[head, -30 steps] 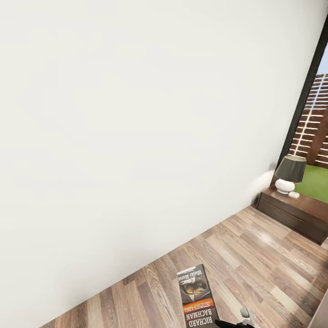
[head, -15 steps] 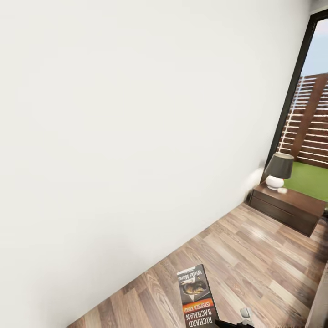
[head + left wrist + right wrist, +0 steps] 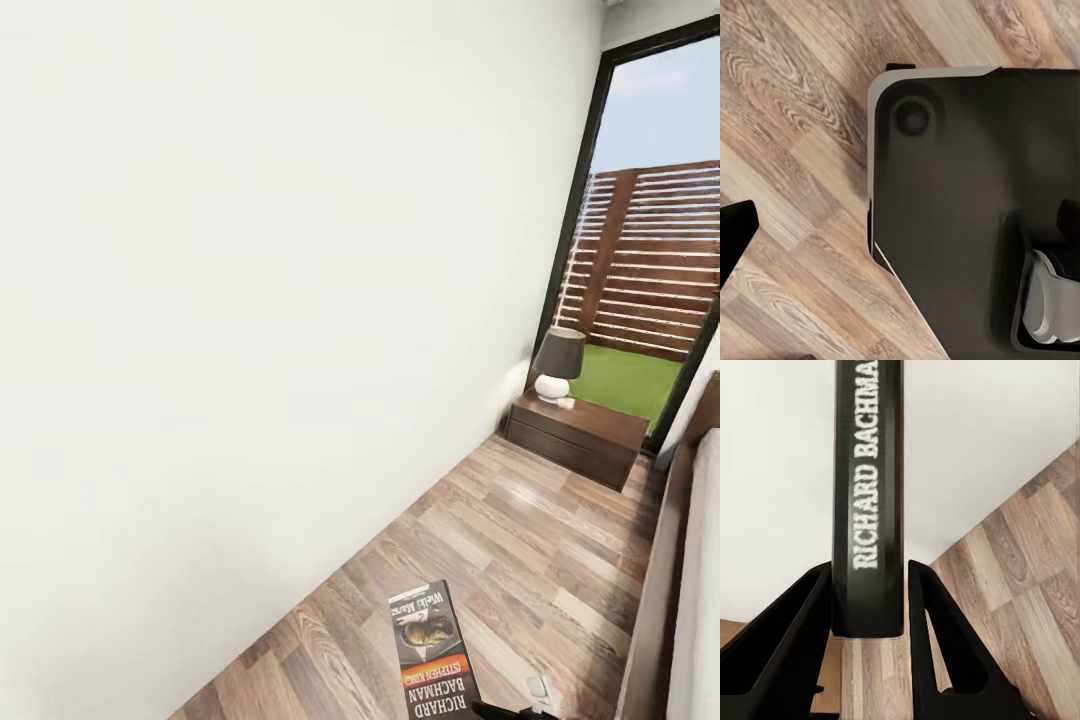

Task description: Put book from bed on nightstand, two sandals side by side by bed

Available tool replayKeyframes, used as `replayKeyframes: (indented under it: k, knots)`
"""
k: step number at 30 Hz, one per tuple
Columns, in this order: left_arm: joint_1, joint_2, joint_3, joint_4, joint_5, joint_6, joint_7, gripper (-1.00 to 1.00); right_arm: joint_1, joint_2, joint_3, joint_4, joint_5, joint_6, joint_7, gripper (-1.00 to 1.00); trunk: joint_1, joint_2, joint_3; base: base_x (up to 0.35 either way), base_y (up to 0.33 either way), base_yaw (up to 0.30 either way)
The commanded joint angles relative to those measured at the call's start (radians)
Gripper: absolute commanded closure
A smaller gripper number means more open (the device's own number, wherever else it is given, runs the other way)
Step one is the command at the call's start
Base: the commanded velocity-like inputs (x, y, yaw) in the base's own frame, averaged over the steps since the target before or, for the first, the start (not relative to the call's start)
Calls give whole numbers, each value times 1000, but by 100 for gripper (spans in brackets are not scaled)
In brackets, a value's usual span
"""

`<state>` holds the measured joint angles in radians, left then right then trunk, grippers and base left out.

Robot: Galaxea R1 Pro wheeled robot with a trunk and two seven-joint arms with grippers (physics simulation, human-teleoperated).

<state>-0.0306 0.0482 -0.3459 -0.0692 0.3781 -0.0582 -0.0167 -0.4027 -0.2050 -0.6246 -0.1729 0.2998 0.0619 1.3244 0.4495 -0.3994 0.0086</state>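
Observation:
The book (image 3: 433, 650), dark with an orange band and "RICHARD BACHMAN" in white, is held up low in the head view over the wood floor. In the right wrist view its spine (image 3: 868, 495) stands between the two black fingers (image 3: 791, 652) of my right gripper (image 3: 868, 574), which is shut on it. The nightstand (image 3: 575, 437), dark brown with drawer fronts, stands far ahead by the window. The bed (image 3: 690, 570) shows as a strip of brown frame and pale mattress at the right edge. The sandals are out of view. One dark fingertip (image 3: 733, 231) of the left gripper shows over the floor.
A white wall (image 3: 250, 300) runs along the left. On the nightstand sits a lamp (image 3: 558, 362) with a dark shade and white base. A tall dark-framed window (image 3: 650, 250) shows grass and a slatted fence. The robot's dark base (image 3: 975, 217) is below the left wrist.
The head view has swung right: the nightstand, lamp and window slid left and further into view, and the bed's edge has appeared. The book stays held in the same place in the picture.

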Motion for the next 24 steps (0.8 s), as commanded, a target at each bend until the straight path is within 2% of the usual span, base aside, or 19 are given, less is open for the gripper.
replayKeyframes:
  k: [1, 15, 24]
  knots:
    - [0, 0, -8, 0, 10, -3, -2, -100, -1, 1, -9, 0, 9, 6, 4, 100, 1, -1, 0, 105, 215, -286]
    - [0, 0, -8, 0, 10, -2, -2, -100, -1, 0, -9, 0, 9, 4, 4, 100, 1, -1, 0, 188, 233, -286]
    - [0, -1, -8, 0, 10, -2, -2, -100, -1, 0, -9, 0, 9, 1, 8, 100, 1, -1, 0, 102, 73, -286]
